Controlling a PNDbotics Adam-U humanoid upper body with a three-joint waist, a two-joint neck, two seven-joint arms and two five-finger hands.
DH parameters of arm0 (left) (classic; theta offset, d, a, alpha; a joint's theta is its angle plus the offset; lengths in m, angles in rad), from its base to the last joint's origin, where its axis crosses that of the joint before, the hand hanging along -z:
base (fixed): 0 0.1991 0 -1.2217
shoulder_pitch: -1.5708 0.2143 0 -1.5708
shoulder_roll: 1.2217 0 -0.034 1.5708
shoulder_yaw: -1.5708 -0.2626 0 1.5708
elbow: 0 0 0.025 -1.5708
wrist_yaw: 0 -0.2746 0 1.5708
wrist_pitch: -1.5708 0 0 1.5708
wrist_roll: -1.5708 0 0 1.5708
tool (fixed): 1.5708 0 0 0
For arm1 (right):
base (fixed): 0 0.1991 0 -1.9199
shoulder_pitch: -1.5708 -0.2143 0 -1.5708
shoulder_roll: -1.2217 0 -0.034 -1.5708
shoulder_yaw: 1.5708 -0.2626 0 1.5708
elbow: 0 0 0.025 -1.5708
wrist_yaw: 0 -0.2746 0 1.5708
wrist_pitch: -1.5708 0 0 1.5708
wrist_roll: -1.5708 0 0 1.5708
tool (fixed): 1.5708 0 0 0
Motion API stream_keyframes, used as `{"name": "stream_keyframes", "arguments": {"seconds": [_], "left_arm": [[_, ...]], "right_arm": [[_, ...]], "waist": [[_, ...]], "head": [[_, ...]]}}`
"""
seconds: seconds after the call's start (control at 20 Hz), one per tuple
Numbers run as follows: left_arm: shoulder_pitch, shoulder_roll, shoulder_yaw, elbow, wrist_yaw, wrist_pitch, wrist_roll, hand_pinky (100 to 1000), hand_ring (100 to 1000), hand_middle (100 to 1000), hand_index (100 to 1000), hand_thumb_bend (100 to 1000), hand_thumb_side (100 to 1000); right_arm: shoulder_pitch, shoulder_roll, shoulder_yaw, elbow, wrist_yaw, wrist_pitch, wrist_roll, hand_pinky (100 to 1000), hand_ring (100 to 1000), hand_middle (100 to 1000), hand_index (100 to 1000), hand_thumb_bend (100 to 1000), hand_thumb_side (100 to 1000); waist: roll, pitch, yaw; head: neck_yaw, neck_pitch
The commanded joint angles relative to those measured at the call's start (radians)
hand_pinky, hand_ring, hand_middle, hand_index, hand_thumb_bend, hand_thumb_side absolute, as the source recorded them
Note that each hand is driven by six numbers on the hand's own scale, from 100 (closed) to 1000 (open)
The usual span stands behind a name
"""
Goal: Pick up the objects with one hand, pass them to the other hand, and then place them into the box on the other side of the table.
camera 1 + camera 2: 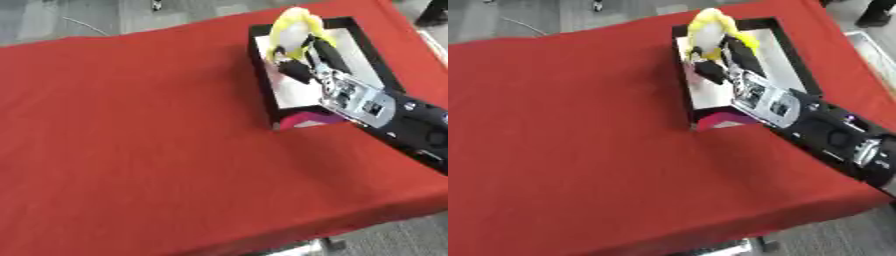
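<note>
A yellow and white soft toy point(292, 31) is held over the black box with a white floor point(364, 55) at the table's far right. My right hand point(304, 60) reaches in from the lower right, and its fingers are curled round the toy's lower part. A pink and purple patch point(306, 120) shows at the box's near wall; I cannot make out what it is. My left hand shows in neither view.
The red cloth point(131, 130) covers the whole table. Grey floor lies beyond the far edge and below the near edge. A white object point(877, 50) sits off the table at the far right.
</note>
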Motion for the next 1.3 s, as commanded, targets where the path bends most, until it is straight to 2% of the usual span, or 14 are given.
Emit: {"name": "stream_keyframes", "arguments": {"seconds": [0.05, 0.2, 0.35, 0.5, 0.55, 0.7, 0.8, 0.85, 0.95, 1.15, 1.3], "left_arm": [[-0.006, 0.014, 0.014, -0.022, -0.006, 0.006, 0.001, 792, 709, 758, 854, 100, 477], [-0.003, 0.014, 0.017, -0.021, -0.007, 0.009, 0.000, 792, 709, 758, 855, 100, 479], [0.001, 0.014, 0.020, -0.021, -0.008, 0.012, -0.002, 792, 709, 759, 855, 100, 481], [0.005, 0.015, 0.021, -0.023, -0.011, 0.016, -0.004, 792, 709, 759, 856, 100, 482], [0.007, 0.015, 0.022, -0.024, -0.012, 0.017, -0.006, 793, 710, 760, 856, 100, 482], [0.009, 0.016, 0.023, -0.026, -0.014, 0.019, -0.009, 793, 710, 760, 857, 100, 482], [0.009, 0.016, 0.023, -0.027, -0.015, 0.020, -0.009, 793, 710, 760, 857, 100, 482], [0.012, 0.017, 0.024, -0.027, -0.016, 0.021, -0.010, 793, 709, 760, 857, 100, 484], [0.015, 0.019, 0.025, -0.027, -0.018, 0.024, -0.013, 793, 709, 760, 858, 100, 485], [0.024, 0.022, 0.030, -0.028, -0.023, 0.030, -0.019, 793, 708, 760, 858, 100, 488], [0.035, 0.026, 0.036, -0.025, -0.030, 0.034, -0.024, 792, 707, 760, 858, 100, 492]], "right_arm": [[-0.006, -0.038, -0.025, 0.006, 0.006, 0.313, -0.299, 604, 1000, 834, 1000, 171, 766], [-0.001, -0.041, -0.039, 0.017, -0.018, 0.313, -0.285, 648, 1000, 867, 1000, 175, 763], [0.013, -0.047, -0.054, 0.034, -0.064, 0.313, -0.246, 746, 1000, 924, 1000, 197, 746], [0.027, -0.060, -0.069, 0.047, -0.115, 0.313, -0.195, 788, 1000, 950, 1000, 214, 713], [0.031, -0.066, -0.075, 0.050, -0.131, 0.313, -0.179, 822, 1000, 973, 1000, 231, 667], [0.039, -0.087, -0.087, 0.050, -0.180, 0.313, -0.139, 831, 1000, 978, 1000, 235, 661], [0.040, -0.094, -0.087, 0.044, -0.211, 0.313, -0.143, 831, 1000, 978, 1000, 235, 661], [0.047, -0.102, -0.084, 0.043, -0.226, 0.313, -0.143, 934, 1000, 1000, 1000, 288, 535], [0.066, -0.126, -0.083, 0.033, -0.257, 0.313, -0.122, 977, 1000, 1000, 1000, 322, 536], [0.099, -0.184, -0.104, -0.017, -0.309, 0.313, -0.061, 1000, 1000, 1000, 1000, 358, 539], [0.116, -0.227, -0.146, -0.083, -0.280, 0.313, -0.017, 1000, 1000, 1000, 1000, 354, 514]], "waist": [[-0.002, -0.013, -0.001], [-0.003, -0.014, -0.003], [-0.006, -0.015, -0.004], [-0.011, -0.017, -0.004], [-0.013, -0.017, -0.004], [-0.016, -0.018, -0.003], [-0.016, -0.018, -0.003], [-0.020, -0.020, -0.002], [-0.024, -0.021, 0.000], [-0.032, -0.023, -0.003], [-0.039, -0.027, -0.015]], "head": [[-0.004, -0.002], [-0.008, -0.002], [-0.016, -0.002], [-0.024, -0.002], [-0.030, -0.002], [-0.041, -0.002], [-0.043, -0.002], [-0.064, -0.002], [-0.092, -0.002], [-0.109, -0.002], [-0.104, -0.002]]}}
